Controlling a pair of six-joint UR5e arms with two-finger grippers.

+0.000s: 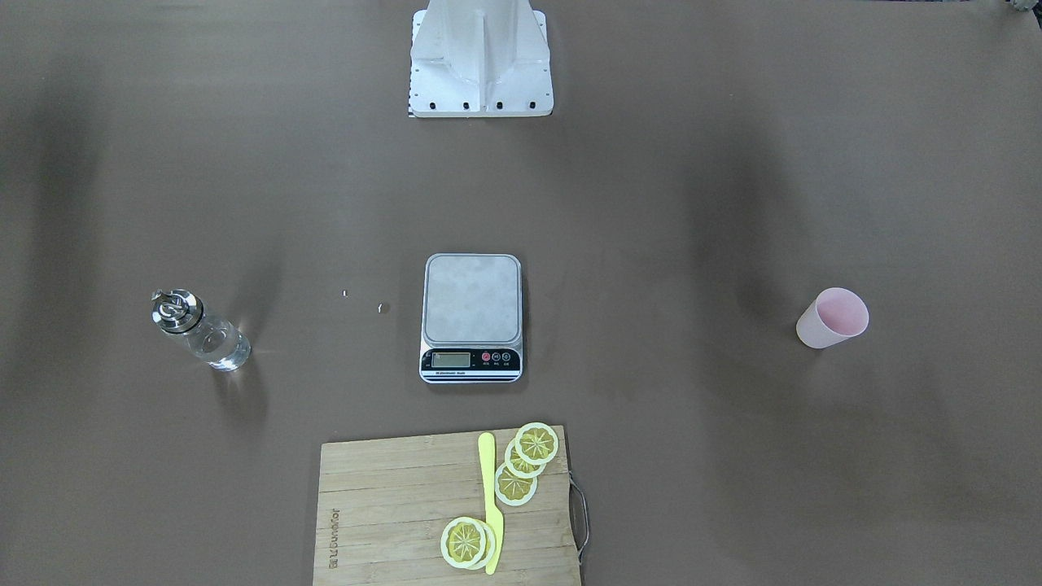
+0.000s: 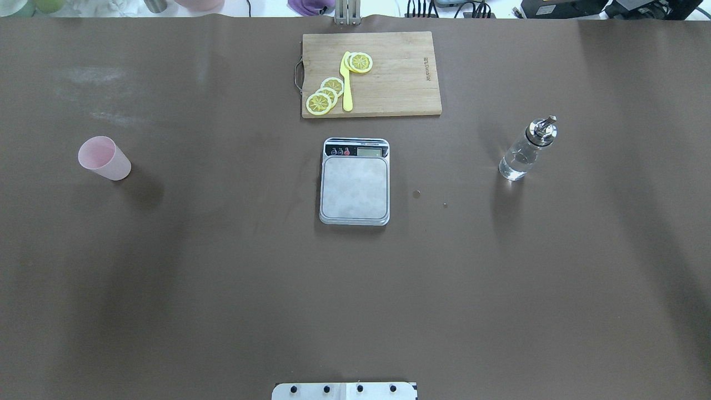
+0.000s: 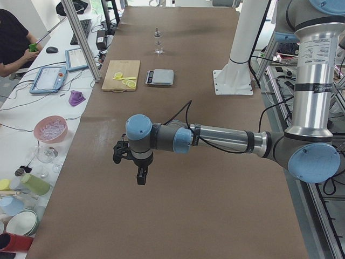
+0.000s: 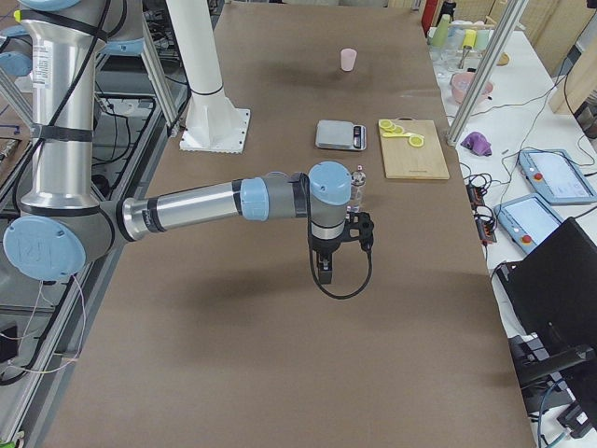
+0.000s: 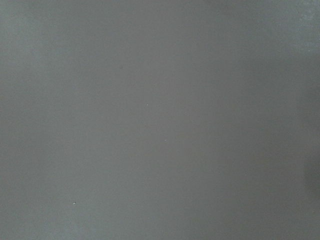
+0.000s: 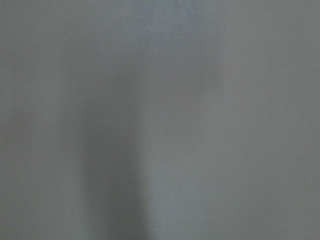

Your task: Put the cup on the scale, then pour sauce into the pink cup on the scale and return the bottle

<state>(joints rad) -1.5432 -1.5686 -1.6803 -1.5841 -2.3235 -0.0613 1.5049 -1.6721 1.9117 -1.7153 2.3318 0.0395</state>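
Two things flank the scale [image 2: 354,180]: cup [image 2: 104,159] and bottle [image 2: 525,151].

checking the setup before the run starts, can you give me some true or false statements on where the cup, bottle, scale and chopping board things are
1. The cup stands on the scale. False: it stands on the table on the robot's left, apart from the scale, whose platform is bare.
2. The bottle stands upright on the robot's right side. True.
3. Lemon slices lie on the cutting board. True.
4. The left gripper holds the cup. False: no gripper is at the cup, and the left gripper hangs over bare table.
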